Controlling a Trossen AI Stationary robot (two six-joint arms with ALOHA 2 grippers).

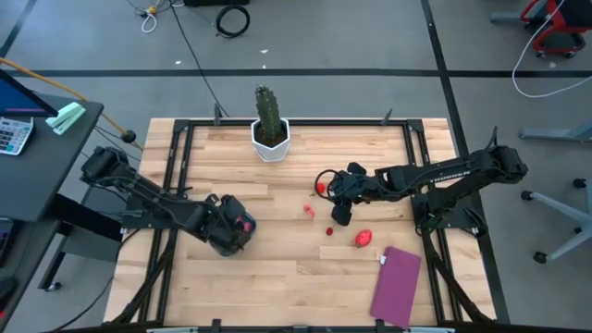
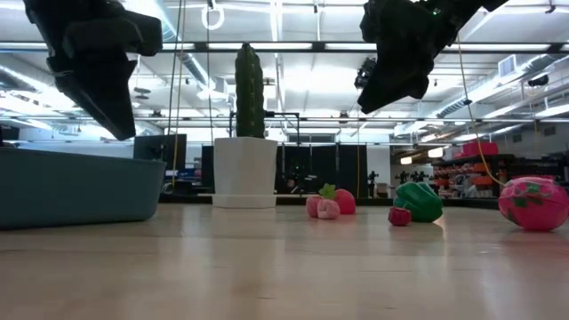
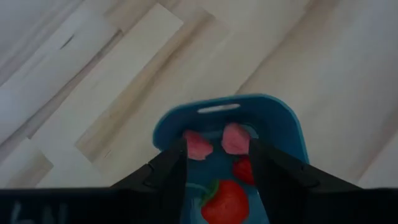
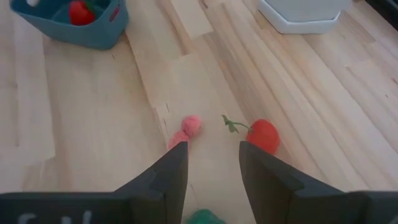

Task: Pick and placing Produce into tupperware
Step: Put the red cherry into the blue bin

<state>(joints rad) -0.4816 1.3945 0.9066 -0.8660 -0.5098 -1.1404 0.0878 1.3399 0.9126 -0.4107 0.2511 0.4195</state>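
The teal tupperware (image 3: 283, 118) stands on the table's left half, with several red and pink toy pieces in it. My left gripper (image 3: 217, 149) hangs open and empty straight above it and hides most of it in the high view (image 1: 233, 231). My right gripper (image 4: 212, 152) is open and empty above the loose produce at mid-table (image 1: 338, 211). A pink piece (image 4: 189, 126) and a red tomato with a green stem (image 4: 263, 135) lie on the wood just beyond its fingers. A green piece (image 2: 420, 200), a small red piece (image 1: 328, 231) and a red-pink fruit (image 1: 363, 238) lie nearby.
A tall green cactus in a white hexagonal pot (image 1: 270, 129) stands at the far middle of the table. A flat purple rectangle (image 1: 396, 285) lies at the near right. Bare wood lies between the tupperware and the loose produce.
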